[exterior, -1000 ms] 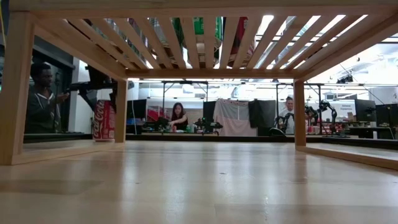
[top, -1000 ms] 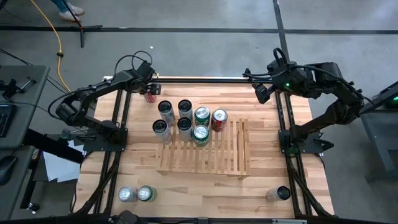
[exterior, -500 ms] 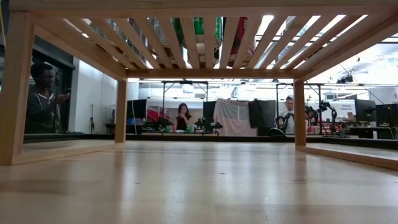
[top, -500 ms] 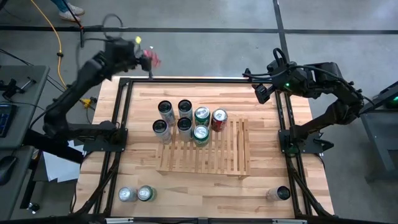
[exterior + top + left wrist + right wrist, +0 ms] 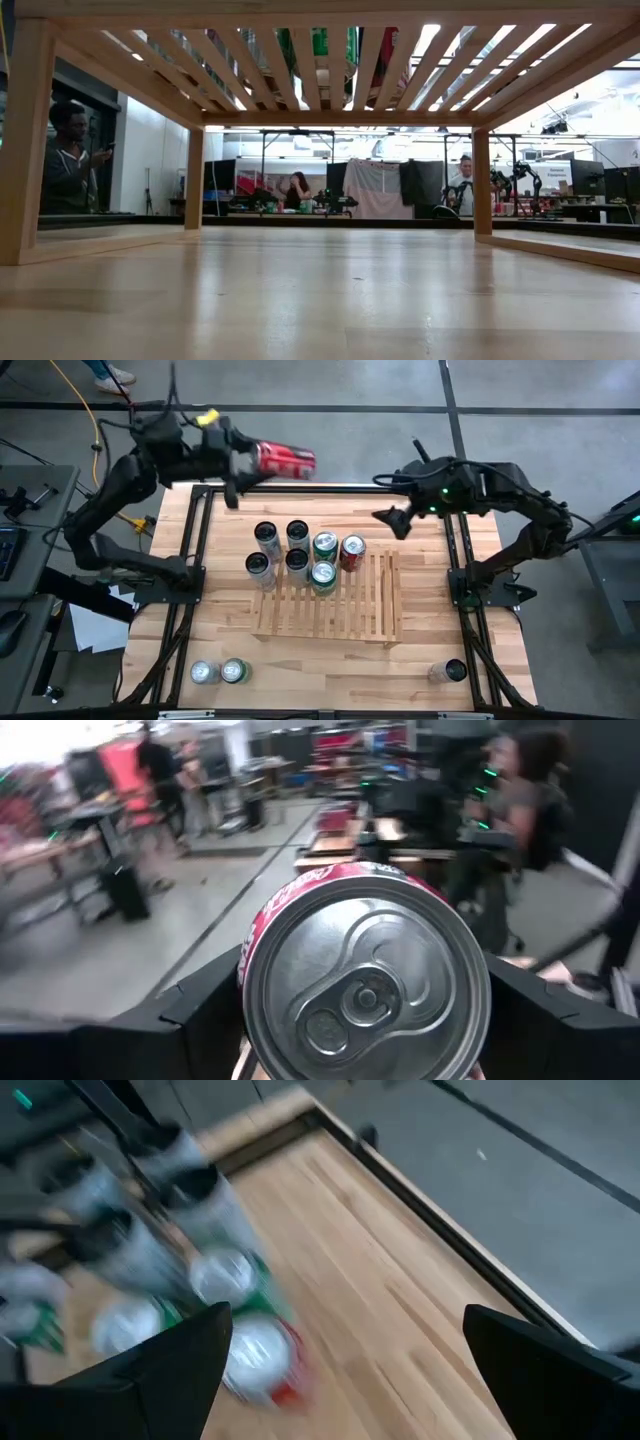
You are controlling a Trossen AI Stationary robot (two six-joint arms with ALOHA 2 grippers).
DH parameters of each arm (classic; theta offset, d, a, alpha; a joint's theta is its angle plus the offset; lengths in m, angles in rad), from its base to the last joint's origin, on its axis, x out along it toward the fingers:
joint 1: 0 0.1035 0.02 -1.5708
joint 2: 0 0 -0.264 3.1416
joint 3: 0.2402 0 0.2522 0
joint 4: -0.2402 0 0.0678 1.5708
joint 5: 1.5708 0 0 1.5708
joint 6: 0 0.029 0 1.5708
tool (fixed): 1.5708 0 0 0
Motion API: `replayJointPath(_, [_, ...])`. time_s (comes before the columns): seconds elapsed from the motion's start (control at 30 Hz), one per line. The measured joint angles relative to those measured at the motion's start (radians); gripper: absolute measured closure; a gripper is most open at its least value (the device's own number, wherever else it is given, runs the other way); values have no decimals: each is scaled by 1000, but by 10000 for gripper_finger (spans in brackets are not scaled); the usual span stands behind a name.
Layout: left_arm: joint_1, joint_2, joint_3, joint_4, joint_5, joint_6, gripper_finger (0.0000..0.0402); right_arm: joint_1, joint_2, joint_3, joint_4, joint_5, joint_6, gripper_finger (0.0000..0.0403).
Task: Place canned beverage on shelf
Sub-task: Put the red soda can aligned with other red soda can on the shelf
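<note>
Left gripper (image 5: 250,460) grasping one red cola can (image 5: 286,460) sideways, raised beyond the slatted shelf (image 5: 330,605), seven cans on it, three cans off it, right gripper (image 5: 390,520) spread empty.

Eleven cans (image 5: 297,534), one shelf (image 5: 330,610), two claws (image 5: 235,463).

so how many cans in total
11: one red can in the left hand, seven clustered on the shelf, two at the table's near-left, one near-right. None seem hidden.
</note>
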Motion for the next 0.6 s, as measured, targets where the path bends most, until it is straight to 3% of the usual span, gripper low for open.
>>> replayJointPath(0.13, [-137, 41, 11, -6, -117, 115, 120, -8, 22, 0, 151, -29, 45, 22])
replayJointPath(0.3, [-231, 70, 11, 0, -237, 232, 120, -17, 17, 0, 329, -137, 72, 22])
replayJointPath(0.4, [-260, 83, 12, 1, -239, 245, 120, -17, 14, 0, 389, -192, 50, 22])
replayJointPath(0.6, [-309, 101, 12, 0, -213, 277, 120, -6, 19, 0, 387, -198, -46, 22])
